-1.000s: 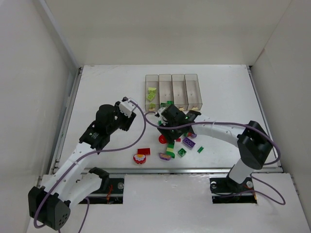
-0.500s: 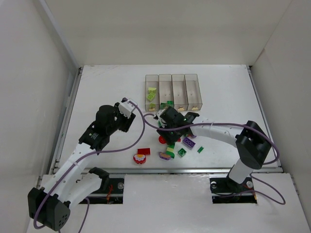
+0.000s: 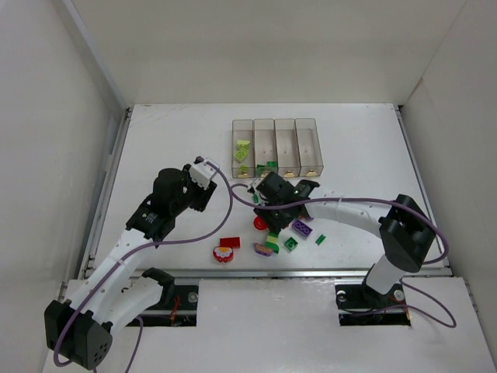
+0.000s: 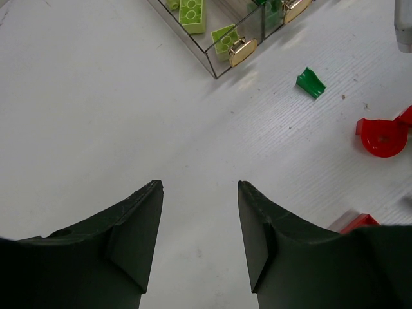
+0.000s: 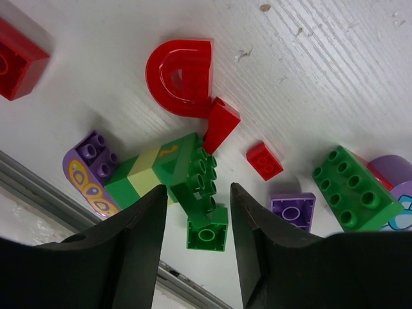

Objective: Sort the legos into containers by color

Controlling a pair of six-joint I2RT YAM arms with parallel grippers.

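Note:
The four clear containers [image 3: 276,146] stand in a row at the table's middle back. The leftmost one [image 4: 212,38] holds yellow-green bricks [image 4: 192,11], and a green piece [image 3: 271,165] sits at the second bin's near end. Loose legos lie in front of the bins. My right gripper [image 5: 198,193] is open and hangs low over a green brick stack [image 5: 187,164] and a small green brick [image 5: 207,233], one finger on each side. In the top view it [image 3: 272,219] is over the pile. My left gripper [image 4: 199,187] is open and empty over bare table, left of the bins [image 3: 206,172].
Round the right gripper lie a red arch [image 5: 180,77], a red wedge [image 5: 221,123], a small red brick [image 5: 264,161], a purple brick [image 5: 293,211], a green brick [image 5: 357,188] and a purple rounded piece [image 5: 90,170]. A red brick [image 3: 230,242] and a red flower piece [image 3: 224,253] lie nearer the front edge.
My right gripper has shifted slightly toward the near side, over the green bricks. The left arm has not moved.

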